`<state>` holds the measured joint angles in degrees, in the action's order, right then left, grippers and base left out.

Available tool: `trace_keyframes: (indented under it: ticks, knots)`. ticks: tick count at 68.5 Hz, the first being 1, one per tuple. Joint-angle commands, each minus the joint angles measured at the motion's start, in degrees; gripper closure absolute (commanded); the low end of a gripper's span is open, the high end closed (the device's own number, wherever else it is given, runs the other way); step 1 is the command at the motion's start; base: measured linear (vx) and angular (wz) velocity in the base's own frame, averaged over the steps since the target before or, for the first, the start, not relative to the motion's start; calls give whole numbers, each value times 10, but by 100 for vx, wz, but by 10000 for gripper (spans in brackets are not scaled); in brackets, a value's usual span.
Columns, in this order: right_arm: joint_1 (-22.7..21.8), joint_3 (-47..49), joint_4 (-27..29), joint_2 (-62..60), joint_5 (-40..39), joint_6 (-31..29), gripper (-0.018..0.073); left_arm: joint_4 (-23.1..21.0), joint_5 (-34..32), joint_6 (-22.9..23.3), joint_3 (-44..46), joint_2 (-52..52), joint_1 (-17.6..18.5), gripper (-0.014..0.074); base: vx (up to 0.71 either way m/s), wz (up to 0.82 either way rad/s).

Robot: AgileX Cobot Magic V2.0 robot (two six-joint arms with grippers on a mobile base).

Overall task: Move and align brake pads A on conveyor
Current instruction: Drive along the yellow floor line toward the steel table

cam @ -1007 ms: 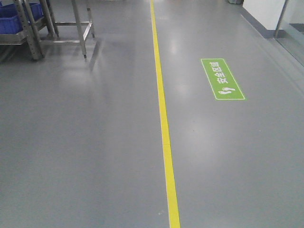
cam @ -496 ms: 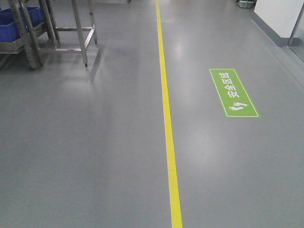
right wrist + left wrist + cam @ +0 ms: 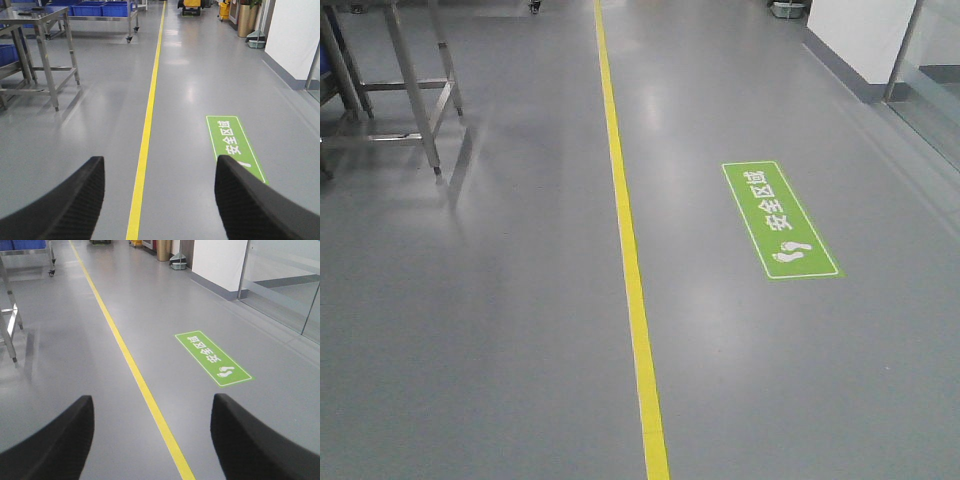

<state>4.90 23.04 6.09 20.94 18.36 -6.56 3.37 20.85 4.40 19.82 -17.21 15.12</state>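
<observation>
Wide apart and gripping nothing: left claw point(image 3: 152, 402) and right claw point(image 3: 160, 162), both above the grey floor point(image 3: 500, 300). Yellow line point(image 3: 625, 250) lengthwise down the floor; green sign point(image 3: 780, 220) to its right; steel counter point(image 3: 415, 100) at far left; blue bins point(image 3: 102, 8) farther back. Out of every view: brake pads A and conveyor.

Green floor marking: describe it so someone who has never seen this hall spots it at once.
A yellow line runs down the grey floor. To its right, apart from it, lies the green floor marking. It is a flat rectangle with white border, characters and footprints, the only green patch there.
</observation>
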Motion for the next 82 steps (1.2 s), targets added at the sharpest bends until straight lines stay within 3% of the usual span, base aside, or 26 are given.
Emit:
trace_keyframes:
  ticks: [1,82]
  knots:
    - [-2,14,-2,6,-43,-4,96,-1,-40,1,16,-6,3,108,56,-7]
    - [-2,14,-2,6,-43,-4,96,-1,-40,1,16,-6,3,108,60,7]
